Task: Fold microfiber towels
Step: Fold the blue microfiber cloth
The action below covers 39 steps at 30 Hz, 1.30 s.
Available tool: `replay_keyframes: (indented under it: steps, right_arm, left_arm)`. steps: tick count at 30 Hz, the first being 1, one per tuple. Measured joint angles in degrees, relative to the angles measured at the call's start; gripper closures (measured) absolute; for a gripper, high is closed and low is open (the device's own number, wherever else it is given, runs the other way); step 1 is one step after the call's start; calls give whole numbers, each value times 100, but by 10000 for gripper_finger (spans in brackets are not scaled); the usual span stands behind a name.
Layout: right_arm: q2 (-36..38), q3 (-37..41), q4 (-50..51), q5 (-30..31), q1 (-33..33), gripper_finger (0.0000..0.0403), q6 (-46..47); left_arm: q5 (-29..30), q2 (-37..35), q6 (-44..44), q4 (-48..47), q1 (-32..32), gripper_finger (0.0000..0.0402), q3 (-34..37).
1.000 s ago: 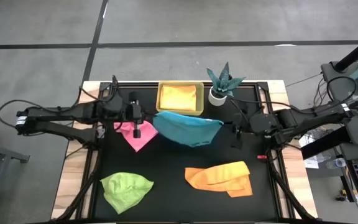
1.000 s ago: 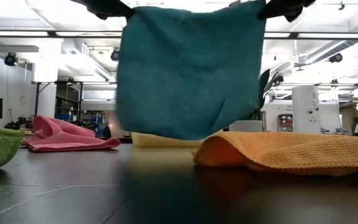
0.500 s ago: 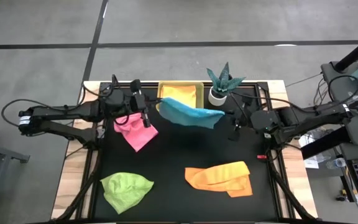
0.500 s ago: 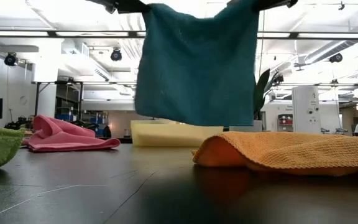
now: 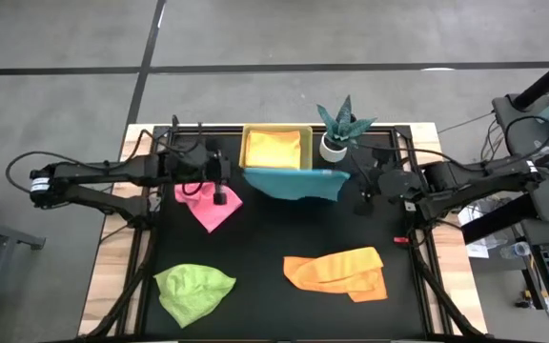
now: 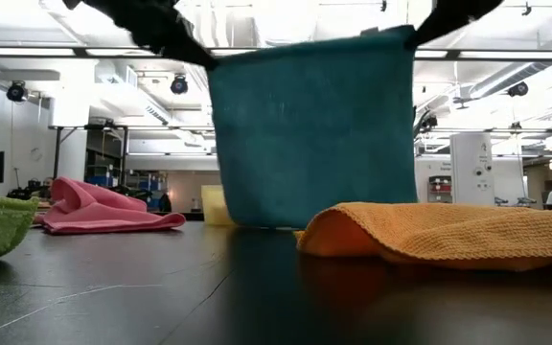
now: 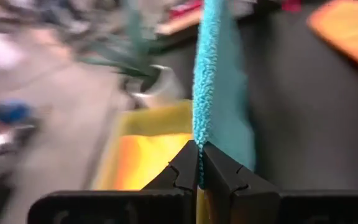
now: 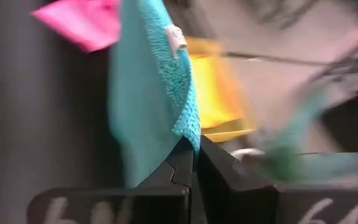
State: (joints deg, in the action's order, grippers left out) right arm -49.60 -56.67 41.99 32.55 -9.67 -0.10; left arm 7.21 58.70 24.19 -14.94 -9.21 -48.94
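Note:
A turquoise-blue towel (image 5: 294,183) hangs as a flat sheet between my two grippers, in front of the yellow tray (image 5: 276,133); the low view (image 6: 310,134) also shows it. My left gripper (image 5: 225,177) is shut on its left top corner and my right gripper (image 5: 355,181) on its right top corner. A pink towel (image 5: 208,205) lies at the left. A lime green towel (image 5: 193,289) lies at the near left and an orange-yellow towel (image 5: 339,273) at the near right. Another orange-yellow towel (image 5: 276,151) lies in the tray. My left gripper pinches the towel's left top corner (image 7: 199,135) between its two fingers, coming slanting down from the table's left. The towel hangs below with its top edge taut. I cannot tell whether its lower edge (image 6: 257,224) touches the table. My right gripper pinches the towel's right top corner (image 8: 190,134) between its two fingers, coming slanting down from the table's right. The towel hangs below the fingers, and a small white tag (image 8: 177,38) shows on its edge.
A small teal spiky plant in a white pot (image 5: 336,131) stands right of the tray, close behind the towel's right end. Bare black table (image 5: 265,238) lies between the hanging towel and the two near towels.
Both grippers have carried the turquoise-blue towel toward the table's far edge and then lowered it. Its sagging top edge has been drawn straight and taut, and its lower edge has come down to about table level.

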Motion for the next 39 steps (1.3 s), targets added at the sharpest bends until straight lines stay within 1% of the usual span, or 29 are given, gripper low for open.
replay_keyframes:
  steps: [2,4,6,8,12,14,18,25,28,32,36,37,39]
  right_arm:
    - [-38,91,-3,-628,-45,394,309]
    - [-94,233,-27,-1250,-134,394,596]
    - [-172,382,-53,-1708,-265,394,890]
    - [-274,546,-74,-1948,-438,394,1227]
    - [-551,875,-145,-1957,-852,394,1913]
    - [-719,1025,-277,-2090,-1043,394,2224]
    - [-1134,1222,-723,-2403,-1382,394,2648]
    - [-1946,1233,-1286,-2392,-1850,394,3021]
    - [-2215,1233,-1526,-2364,-1951,394,3017]
    - [-2448,1233,-1624,-2356,-1974,394,3014]
    - [-2529,1233,-1654,-2354,-1974,394,3010]
    - [-2528,1233,-1657,-2360,-1974,394,3013]
    - [-2508,1233,-1660,-2472,-1985,394,3080]
  left_arm:
    - [-672,15,-191,-129,26,401,94]
    - [-1155,66,-427,-7,107,401,218]
    - [-1325,130,-634,82,241,401,383]
    - [-1353,256,-877,164,419,401,520]
    - [-1373,626,-1206,354,864,401,819]
    - [-1375,878,-1364,441,1082,401,871]
    - [-1374,1504,-1511,579,1463,401,836]
    - [-1377,2365,-1522,726,1796,401,544]
    - [-1381,2545,-1494,739,1797,401,476]
    - [-1384,2561,-1491,701,1797,401,476]
    - [-1427,2520,-1628,705,1797,401,497]
    - [-1533,2520,-1682,695,1797,401,511]
    - [-1964,2545,-1810,645,1804,401,548]
